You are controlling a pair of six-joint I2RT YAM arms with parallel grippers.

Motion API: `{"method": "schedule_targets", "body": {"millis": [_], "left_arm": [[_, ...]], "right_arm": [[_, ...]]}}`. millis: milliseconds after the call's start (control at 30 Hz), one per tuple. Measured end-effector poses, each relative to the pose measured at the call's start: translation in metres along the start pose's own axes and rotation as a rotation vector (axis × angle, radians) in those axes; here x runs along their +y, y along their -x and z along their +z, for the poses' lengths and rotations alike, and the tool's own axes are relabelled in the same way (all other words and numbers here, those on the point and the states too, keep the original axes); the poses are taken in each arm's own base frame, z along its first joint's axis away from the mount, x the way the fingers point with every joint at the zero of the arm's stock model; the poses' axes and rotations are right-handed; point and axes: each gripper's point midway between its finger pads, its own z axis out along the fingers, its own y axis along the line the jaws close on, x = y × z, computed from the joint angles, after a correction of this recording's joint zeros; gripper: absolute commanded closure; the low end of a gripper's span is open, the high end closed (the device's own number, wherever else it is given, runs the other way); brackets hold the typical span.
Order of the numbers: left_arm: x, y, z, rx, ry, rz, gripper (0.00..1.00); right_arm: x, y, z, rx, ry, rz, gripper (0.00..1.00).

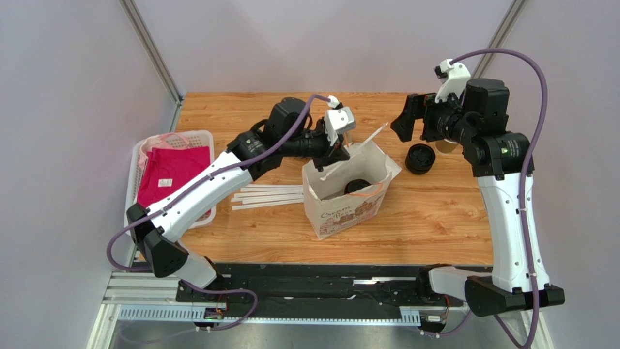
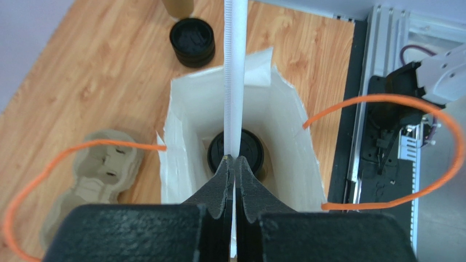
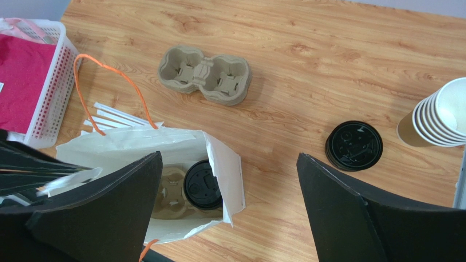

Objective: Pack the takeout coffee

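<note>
The takeout coffee point(image 3: 202, 184) stands inside the open white paper bag point(image 3: 137, 144), seated in a cardboard carrier; only its black lid point(image 2: 249, 150) shows. My left gripper point(image 2: 234, 159) hangs over the bag's mouth, shut on a white wrapped straw point(image 2: 235, 76) that points away across the bag. In the top view the left gripper point(image 1: 342, 147) is at the bag's point(image 1: 342, 211) back rim and the straw point(image 1: 372, 135) slants up to the right. My right gripper point(image 3: 229, 158) is open and empty, raised right of the bag, seen from above as the right gripper point(image 1: 407, 120).
A stack of loose black lids point(image 3: 354, 145) and an upright stack of lidless paper cups point(image 3: 437, 114) sit right of the bag. An empty cardboard carrier point(image 3: 205, 73) lies behind it. Spare straws point(image 1: 265, 195) and a white basket point(image 1: 138, 156) with pink cloth lie to the left.
</note>
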Motion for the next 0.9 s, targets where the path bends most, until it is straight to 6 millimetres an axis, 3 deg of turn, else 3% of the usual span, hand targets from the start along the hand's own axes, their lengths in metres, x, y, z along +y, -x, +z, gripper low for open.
{"method": "schedule_targets", "body": {"millis": [100, 267, 367, 400, 467, 567, 800, 900], "left_arm": [[0.003, -0.031, 0.01, 0.047, 0.018, -0.022, 1.0], [0.01, -0.05, 0.015, 0.076, 0.055, -0.024, 1.0], [0.009, -0.055, 0.014, 0.077, 0.062, -0.021, 0.92], [0.009, -0.058, 0.013, 0.08, 0.063, -0.022, 0.83], [0.008, -0.06, 0.011, 0.083, 0.066, -0.021, 0.76], [0.008, -0.057, 0.007, 0.078, 0.074, -0.016, 0.69], [0.001, -0.032, -0.019, 0.016, 0.089, 0.016, 0.58], [0.0, -0.014, -0.031, -0.009, 0.104, 0.031, 0.43]], "right_arm": [[0.001, -0.006, 0.0, 0.013, 0.005, 0.004, 0.0], [0.003, -0.009, -0.002, 0.015, 0.018, 0.005, 0.0], [0.003, -0.009, -0.002, 0.016, 0.019, 0.006, 0.0], [0.003, -0.009, -0.002, 0.017, 0.019, 0.007, 0.0], [0.003, -0.01, -0.001, 0.018, 0.021, 0.006, 0.0], [0.003, -0.01, -0.001, 0.02, 0.021, 0.006, 0.0], [0.002, -0.011, 0.001, 0.025, 0.02, 0.004, 0.0], [0.0, -0.012, 0.004, 0.032, 0.016, 0.006, 0.0]]}}
